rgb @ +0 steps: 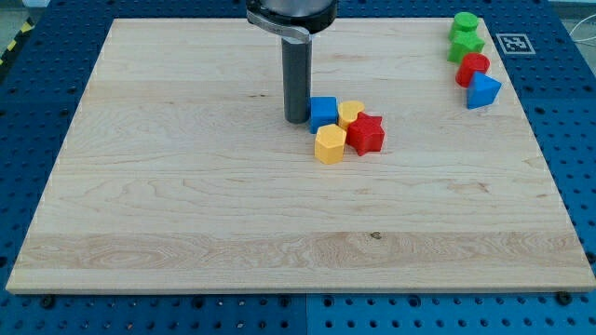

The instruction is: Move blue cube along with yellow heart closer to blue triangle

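Observation:
The blue cube (323, 113) lies near the board's middle, touching the yellow heart (350, 113) on its right. My tip (297, 119) stands right against the blue cube's left side. A yellow hexagon block (330, 144) lies just below the cube, and a red star block (366, 134) sits below-right of the heart, touching it. The blue triangle (482, 90) lies far off at the view's upper right.
A red block (472, 68) touches the blue triangle's upper left. Two green blocks (465, 26) (465, 45) stand above it near the wooden board's (186, 205) top right corner. A marker tag (513, 42) lies off the board.

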`<state>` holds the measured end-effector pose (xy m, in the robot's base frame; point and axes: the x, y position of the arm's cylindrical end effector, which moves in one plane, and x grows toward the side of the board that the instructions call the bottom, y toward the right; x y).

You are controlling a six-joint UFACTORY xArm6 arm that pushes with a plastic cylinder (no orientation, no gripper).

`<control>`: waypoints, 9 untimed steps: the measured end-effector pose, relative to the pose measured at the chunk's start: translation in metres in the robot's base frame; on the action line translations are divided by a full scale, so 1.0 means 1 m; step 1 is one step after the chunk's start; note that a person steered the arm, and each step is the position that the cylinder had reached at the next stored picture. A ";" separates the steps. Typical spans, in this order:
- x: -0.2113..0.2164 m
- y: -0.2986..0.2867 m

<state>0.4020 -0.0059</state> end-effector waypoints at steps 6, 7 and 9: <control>-0.002 0.140; -0.002 0.159; -0.007 0.183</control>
<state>0.3954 0.1775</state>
